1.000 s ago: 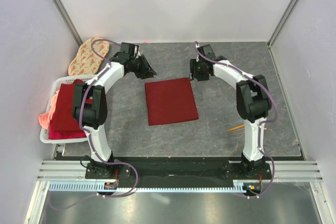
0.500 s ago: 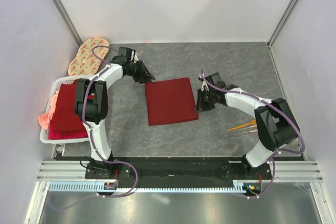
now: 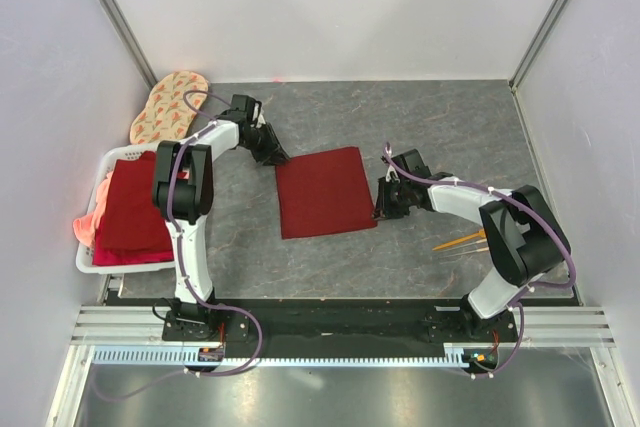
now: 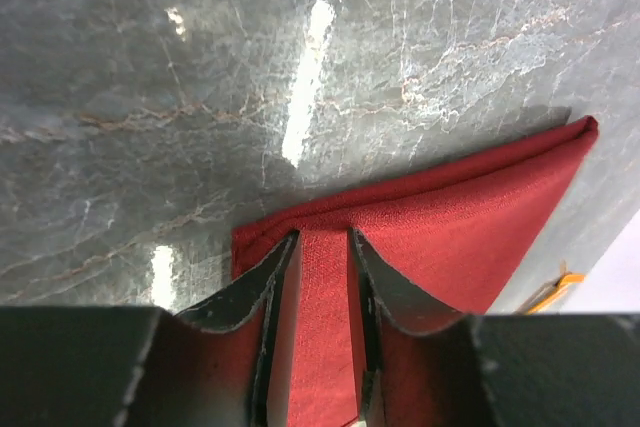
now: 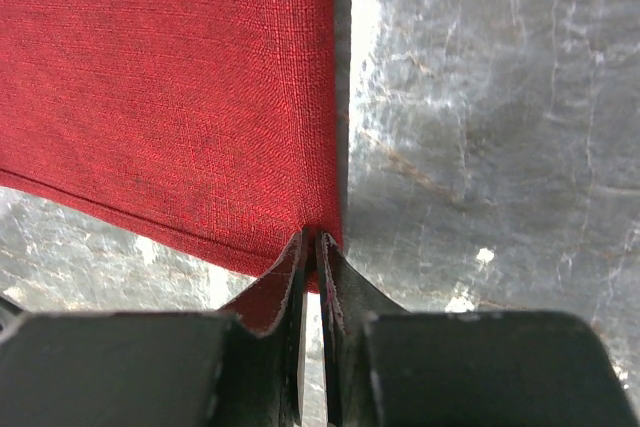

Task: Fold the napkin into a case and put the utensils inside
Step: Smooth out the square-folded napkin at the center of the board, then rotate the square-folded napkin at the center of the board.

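Looking down from above, we see the napkin (image 3: 325, 193) lying flat as a dark red, roughly square layered piece in the middle of the grey worktop (image 3: 450, 117), between the two arms. The left jaws sit at its far left corner. In the left wrist view they stand parted, one finger (image 4: 262, 292) on each side of a strip of cloth just inside that corner, tips down on the fabric. The right jaws are at the near right corner, and the right wrist view shows them clenched to a thin slit on the napkin's corner, apparently nipping it, though the tips hide the very edge. The utensils (image 3: 462, 241) lie on the worktop right of the napkin, apart from it, beside the right arm; we make out only orange-gold slivers. At the left edge a white basket (image 3: 88, 263) holds a red cloth stack (image 3: 130, 212), with an oval patterned mat (image 3: 168, 107) behind it
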